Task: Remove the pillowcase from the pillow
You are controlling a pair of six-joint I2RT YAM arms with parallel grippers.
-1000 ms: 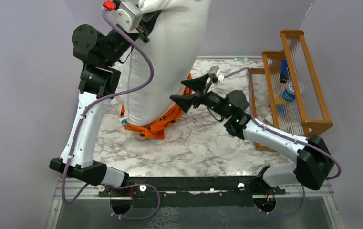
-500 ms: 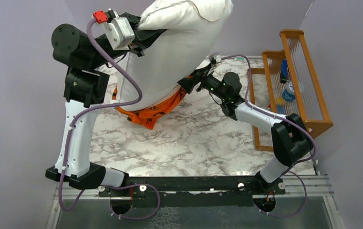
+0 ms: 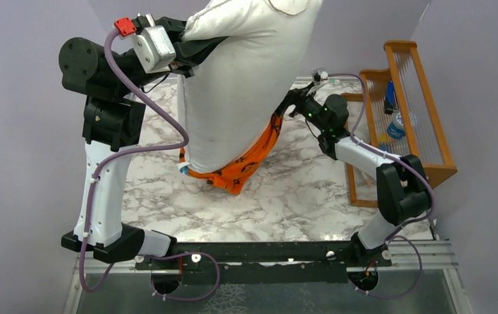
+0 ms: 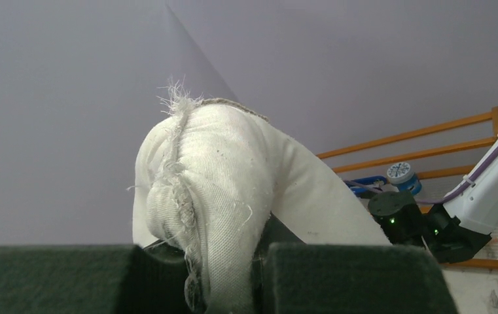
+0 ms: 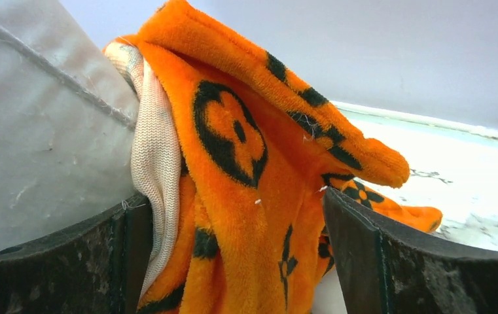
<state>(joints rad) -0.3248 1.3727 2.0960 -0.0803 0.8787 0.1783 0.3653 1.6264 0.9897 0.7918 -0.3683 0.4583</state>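
The white pillow (image 3: 246,85) hangs upright over the marble table. My left gripper (image 3: 194,49) is shut on its frayed top corner, held high at the back left; the left wrist view shows the white corner (image 4: 220,183) pinched in that gripper (image 4: 226,281). The orange pillowcase (image 3: 233,173) with black motifs is bunched around the pillow's lower end. One edge of it stretches up to my right gripper (image 3: 285,108) at the pillow's right side. In the right wrist view that gripper (image 5: 233,261) is open around a thick fold of pillowcase (image 5: 246,196), its pale inner side showing, with the pillow (image 5: 30,131) at the left.
A wooden rack (image 3: 416,111) holding a blue-capped bottle (image 3: 396,124) and other items stands at the table's right edge, close to the right arm. The marble tabletop (image 3: 285,196) lies below the hanging pillow. Purple walls enclose the back and sides.
My right gripper went from open beside the pillow to open around the pillowcase edge at the pillow's right side. The left arm shifted, and the pillow's lower end swung right.
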